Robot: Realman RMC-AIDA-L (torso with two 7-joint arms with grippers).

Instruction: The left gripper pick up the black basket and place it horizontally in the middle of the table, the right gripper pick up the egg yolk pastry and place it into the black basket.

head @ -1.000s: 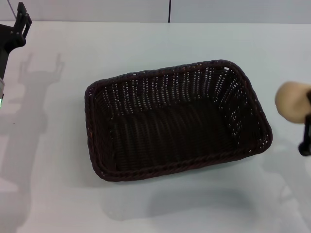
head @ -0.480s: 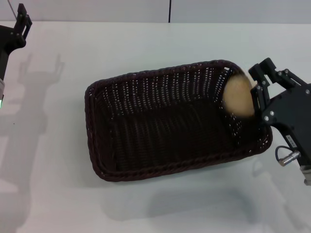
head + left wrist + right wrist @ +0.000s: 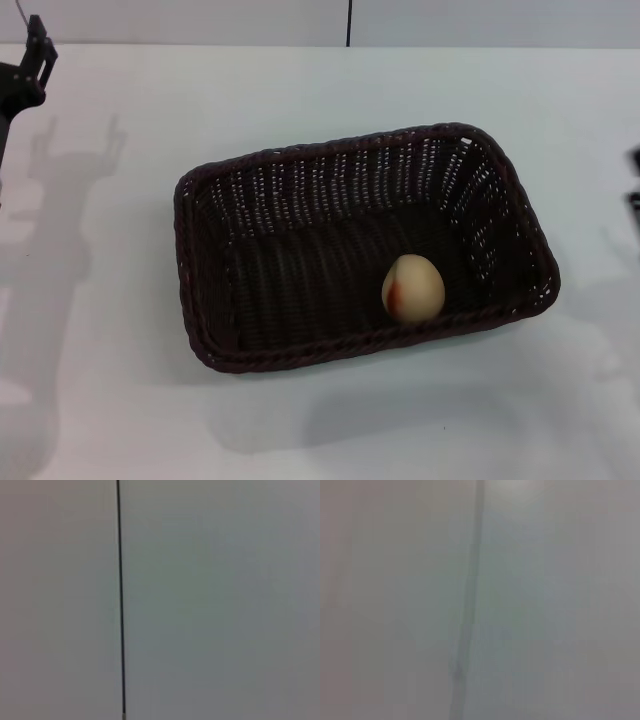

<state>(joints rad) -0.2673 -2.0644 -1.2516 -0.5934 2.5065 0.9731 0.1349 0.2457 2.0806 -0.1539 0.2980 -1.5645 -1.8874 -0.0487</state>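
The black basket (image 3: 300,190) lies lengthwise across the middle of the white table (image 3: 300,90). The egg yolk pastry (image 3: 413,288) rests on the basket's floor near its front right corner, with its reddish patch facing left. My left gripper (image 3: 32,58) is raised at the far left edge, well clear of the basket and empty; its shadow on the table shows two prongs apart. Only a black sliver of my right gripper (image 3: 635,182) shows at the right edge, away from the basket. Both wrist views show only a pale wall with a dark seam.
The table's far edge meets a grey wall with a dark vertical seam (image 3: 349,22). Arm shadows fall on the table at the left and right of the basket.
The right gripper carried the pastry over the basket's right end, let it go and pulled back out to the right. The pastry now lies inside the basket. The left arm barely moved.
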